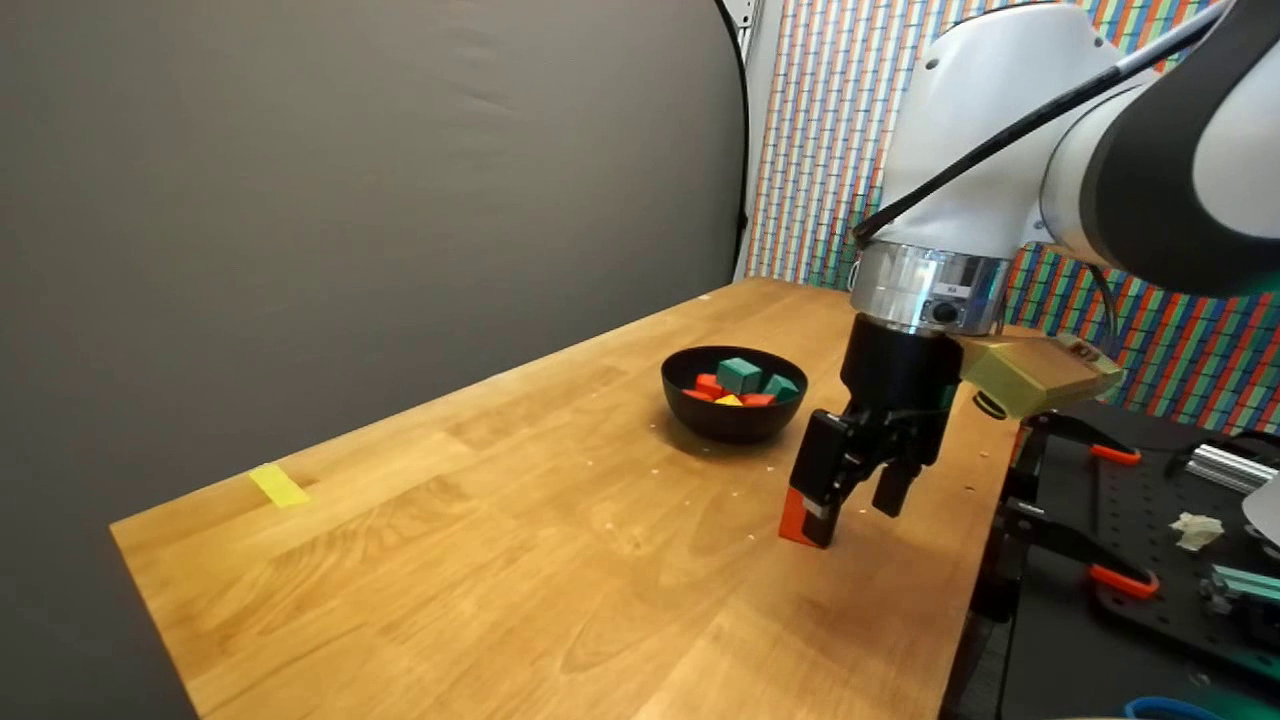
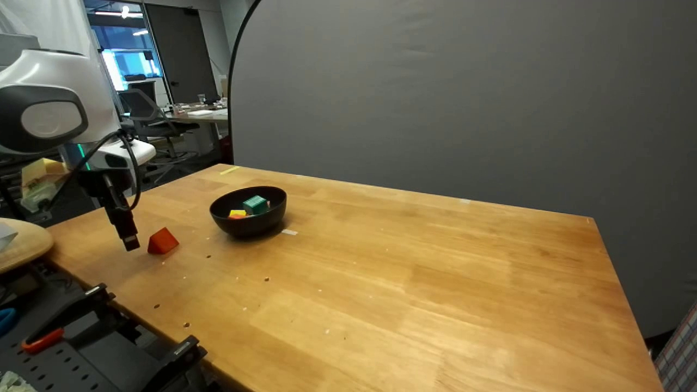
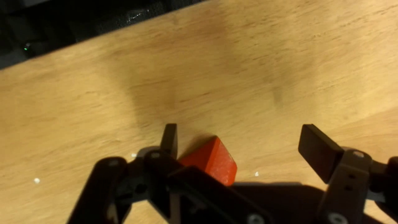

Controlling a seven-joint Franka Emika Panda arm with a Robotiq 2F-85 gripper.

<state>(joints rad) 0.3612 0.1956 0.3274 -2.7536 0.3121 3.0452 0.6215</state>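
One red wedge block sits on the wooden table, apart from the black bowl, and the gripper hangs low just beside it, jaws spread wide, nothing held! It looks light, stiff, hardly fragile, probably smooth to the touch. Those sloping faces could slide out of a pinch; the flat triangular ends look the surest hold.

We see yellow tape well apart from the gripper, black-and-orange clamps to its picture-right in an exterior view, and a patterned sheet behind it. Far beyond it, we find an office chair.
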